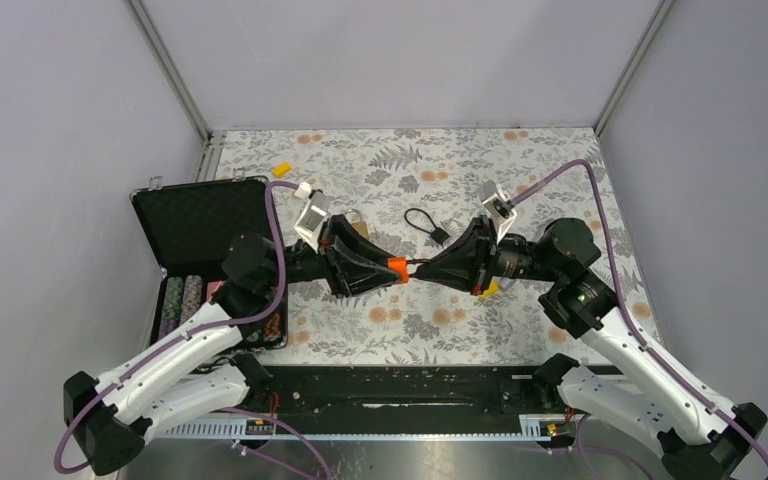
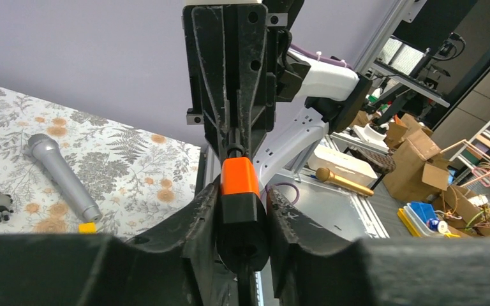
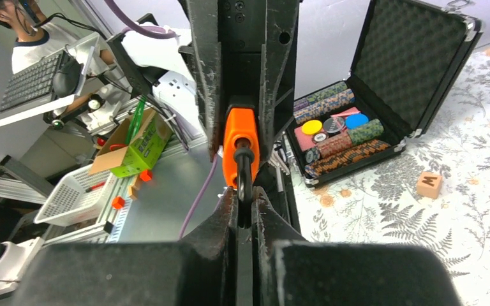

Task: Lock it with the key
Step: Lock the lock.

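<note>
The left gripper (image 1: 392, 268) is clamping the black body of the orange-and-black padlock, its two fingers (image 2: 194, 217) pressing tight against either side of it in the left wrist view. The right gripper (image 1: 428, 265) is meeting it tip to tip above the middle of the floral cloth (image 1: 410, 330), and its jaws are pinching a thin black loop that is coming out of the orange end of the padlock, with almost no gap showing between them in the right wrist view. Both arms are holding the padlock up off the table between them. Another padlock (image 1: 360, 228) is lying on the cloth just behind the left gripper, partly hidden by it, and neither gripper is touching it. To its right, a small black item with a thin loop (image 1: 426, 226) is resting on the cloth, apart from both grippers. An open black case (image 1: 200, 218) is sitting at the left edge of the cloth, with rows of poker chips (image 1: 185, 297) in its lower half. A grey microphone (image 2: 60, 172) is lying on the cloth in the left wrist view, with a small yellow block (image 2: 87, 227) near its end.
</note>
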